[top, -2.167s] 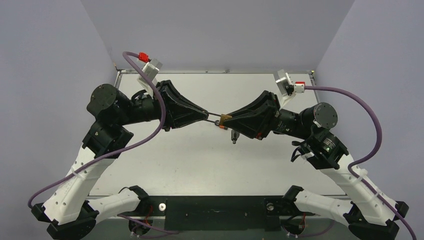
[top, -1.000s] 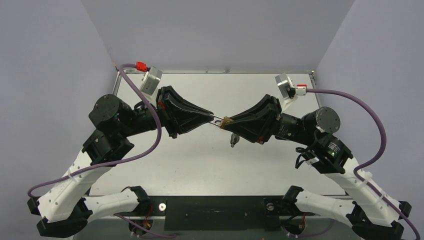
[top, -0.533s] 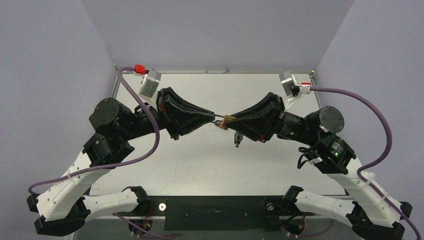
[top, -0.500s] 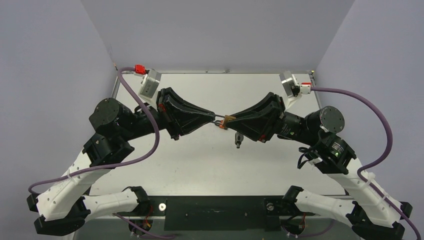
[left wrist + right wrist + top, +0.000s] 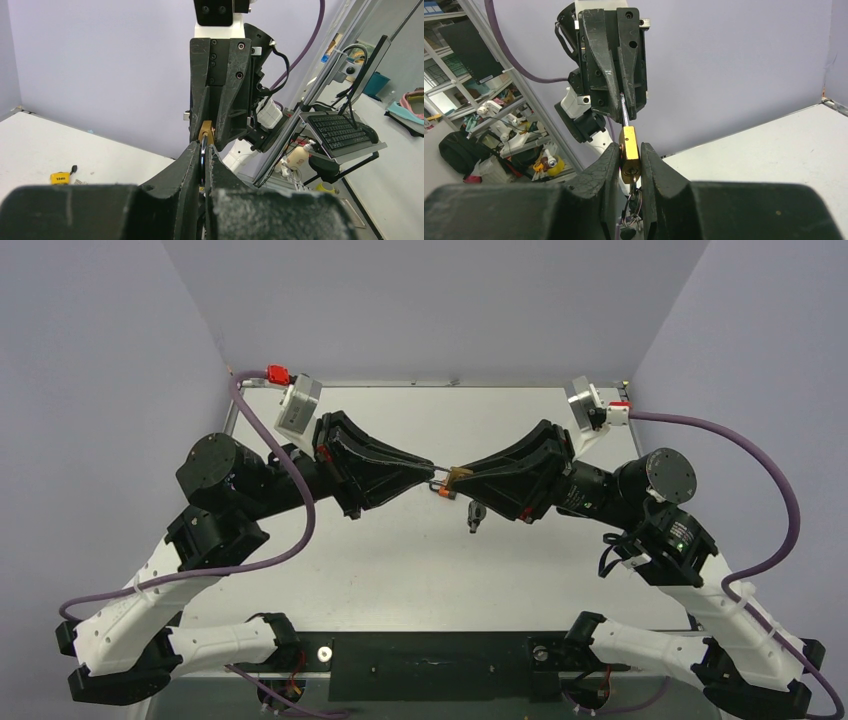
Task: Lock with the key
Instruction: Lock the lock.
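A brass padlock [image 5: 455,478] hangs in the air over the table's middle, between the two grippers. My right gripper [image 5: 629,157] is shut on the padlock body [image 5: 629,152]. A key [image 5: 630,186] sits in its keyhole, with a ring and black-headed keys [image 5: 474,515] dangling below. My left gripper [image 5: 203,147] is shut on the padlock's steel shackle [image 5: 203,150], and the brass body [image 5: 205,131] shows just past its tips. In the top view the left gripper [image 5: 430,474] and right gripper [image 5: 462,476] meet tip to tip.
A small yellow tag with a black piece [image 5: 62,176] lies on the white table [image 5: 400,560]. Purple cables [image 5: 280,530] loop from both arms. Grey walls enclose the table on the back and sides.
Both arms have shifted slightly, rotating at the wrists, with the padlock still held between them. The hanging keys have swung a little to the right.
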Motion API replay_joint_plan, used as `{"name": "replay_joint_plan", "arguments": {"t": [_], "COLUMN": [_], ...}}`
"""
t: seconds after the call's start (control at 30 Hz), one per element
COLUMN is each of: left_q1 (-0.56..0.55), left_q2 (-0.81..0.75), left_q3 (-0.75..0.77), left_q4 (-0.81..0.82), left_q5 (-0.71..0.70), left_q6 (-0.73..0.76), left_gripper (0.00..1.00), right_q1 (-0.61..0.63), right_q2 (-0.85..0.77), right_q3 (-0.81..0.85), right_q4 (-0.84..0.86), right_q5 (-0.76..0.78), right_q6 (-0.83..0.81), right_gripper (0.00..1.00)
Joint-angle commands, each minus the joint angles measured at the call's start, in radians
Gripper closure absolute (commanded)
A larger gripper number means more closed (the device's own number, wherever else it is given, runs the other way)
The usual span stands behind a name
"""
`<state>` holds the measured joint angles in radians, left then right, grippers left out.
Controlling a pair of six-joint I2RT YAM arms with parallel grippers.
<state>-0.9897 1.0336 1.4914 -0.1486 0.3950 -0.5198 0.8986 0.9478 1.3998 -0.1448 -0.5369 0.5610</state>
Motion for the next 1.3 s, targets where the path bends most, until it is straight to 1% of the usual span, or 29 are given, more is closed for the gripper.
{"name": "replay_joint_plan", "arguments": {"t": [0.0,0.2,0.33,0.5,0.73,0.8,0.87,0.97,1.0,1.1,1.13,1.17,1.27], "left_q1": [-0.064,-0.069,-0.064,-0.024,0.053,0.067,0.087,0.123,0.129,0.154,0.157,0.165,0.178], "left_q2": [0.125,0.124,0.107,0.078,0.054,0.045,0.038,0.034,0.034,0.032,0.03,0.03,0.024], "left_q3": [-0.009,-0.013,-0.012,-0.019,-0.028,-0.037,-0.046,-0.055,-0.057,-0.062,-0.064,-0.066,-0.072], "left_q4": [-0.144,-0.149,-0.164,-0.171,-0.167,-0.163,-0.158,-0.149,-0.146,-0.138,-0.137,-0.134,-0.127], "left_q5": [0.177,0.169,0.114,0.047,0.065,0.062,0.063,0.071,0.077,0.085,0.086,0.089,0.095], "left_q6": [-0.017,-0.018,-0.013,-0.014,-0.035,-0.039,-0.052,-0.063,-0.068,-0.076,-0.077,-0.079,-0.085], "left_gripper": [1.0,1.0,1.0,1.0,1.0,1.0,1.0,1.0,1.0,1.0,1.0,1.0,1.0], "right_q1": [0.014,0.012,0.006,-0.027,-0.054,-0.055,-0.057,-0.064,-0.066,-0.073,-0.076,-0.083,-0.098], "right_q2": [0.099,0.092,0.078,0.053,0.023,0.025,0.024,0.008,0.005,-0.004,-0.005,-0.009,-0.014], "right_q3": [0.024,0.025,0.017,-0.017,-0.085,-0.094,-0.104,-0.124,-0.134,-0.153,-0.162,-0.171,-0.185], "right_q4": [0.08,0.057,0.047,0.045,0.051,0.051,0.05,0.051,0.051,0.05,0.05,0.051,0.05], "right_q5": [0.158,0.181,0.194,0.194,0.209,0.208,0.216,0.236,0.239,0.252,0.254,0.254,0.254], "right_q6": [-0.038,-0.058,-0.067,-0.065,-0.06,-0.059,-0.058,-0.058,-0.059,-0.058,-0.057,-0.055,-0.053], "right_gripper": [1.0,1.0,1.0,1.0,1.0,0.96,0.87,0.79,0.75,0.66,0.6,0.59,0.49]}}
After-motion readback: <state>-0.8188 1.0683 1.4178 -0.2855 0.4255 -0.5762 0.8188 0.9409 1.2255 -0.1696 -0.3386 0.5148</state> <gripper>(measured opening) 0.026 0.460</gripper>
